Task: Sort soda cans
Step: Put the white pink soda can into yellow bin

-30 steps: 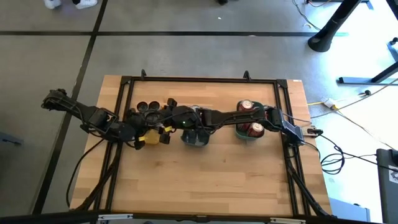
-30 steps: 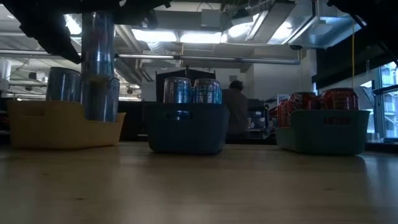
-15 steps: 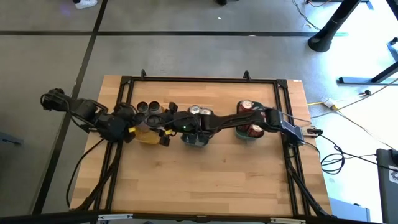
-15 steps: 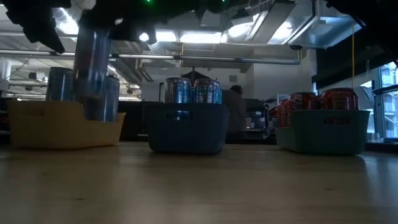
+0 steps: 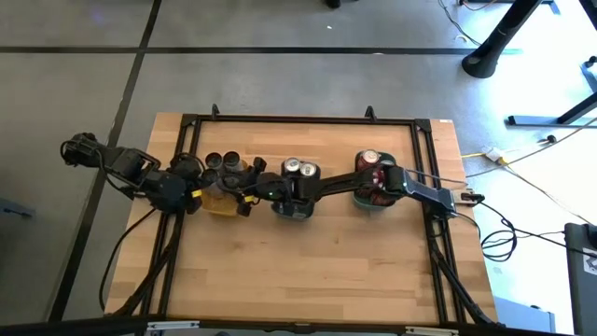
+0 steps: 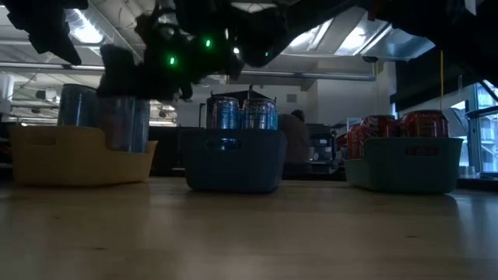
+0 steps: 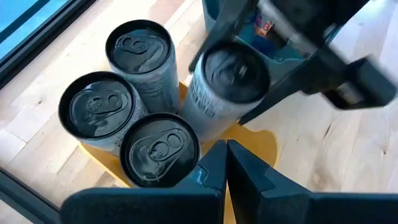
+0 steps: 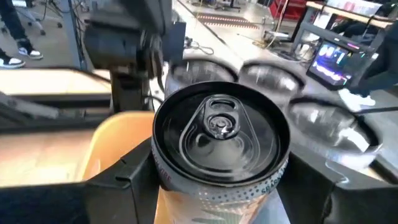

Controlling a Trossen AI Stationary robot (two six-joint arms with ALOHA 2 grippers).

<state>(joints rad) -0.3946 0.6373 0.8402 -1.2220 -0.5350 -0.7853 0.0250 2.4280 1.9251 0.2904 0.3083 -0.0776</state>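
Three dark-topped silver-grey soda cans (image 7: 124,93) stand in the yellow tray (image 5: 221,203) at the table's left. Beside them a fourth soda can (image 7: 227,81) of the same kind has its lower part inside that tray, with my right gripper (image 5: 244,184) shut on it. My left gripper (image 7: 225,158) is shut and holds nothing; it hovers just left of the yellow tray (image 7: 261,140), pointing down at it. Two silver cans (image 5: 299,169) stand in the grey-blue tray (image 5: 294,207), and red cans (image 5: 368,159) stand in the teal tray (image 5: 373,203). My right gripper pinches the can's side wall (image 8: 186,186) just under its top rim, one finger (image 8: 121,180) on each side. The fingers come nearly level from the table's right side. The can leans slightly, top up, its lower part inside the yellow tray (image 8: 115,146); whether it rests on the tray's floor is hidden.
A black frame (image 5: 298,119) runs around the wooden table top (image 5: 308,271), whose near half lies bare. My right arm (image 5: 345,182) stretches over the grey-blue and teal trays. In the low view a person (image 6: 296,140) stands in the room behind the table.
My right gripper has come down with the can, from well above the other cans to about their height in the yellow tray. My left gripper has drawn back from the tray toward the table's left edge and risen a little, still shut.
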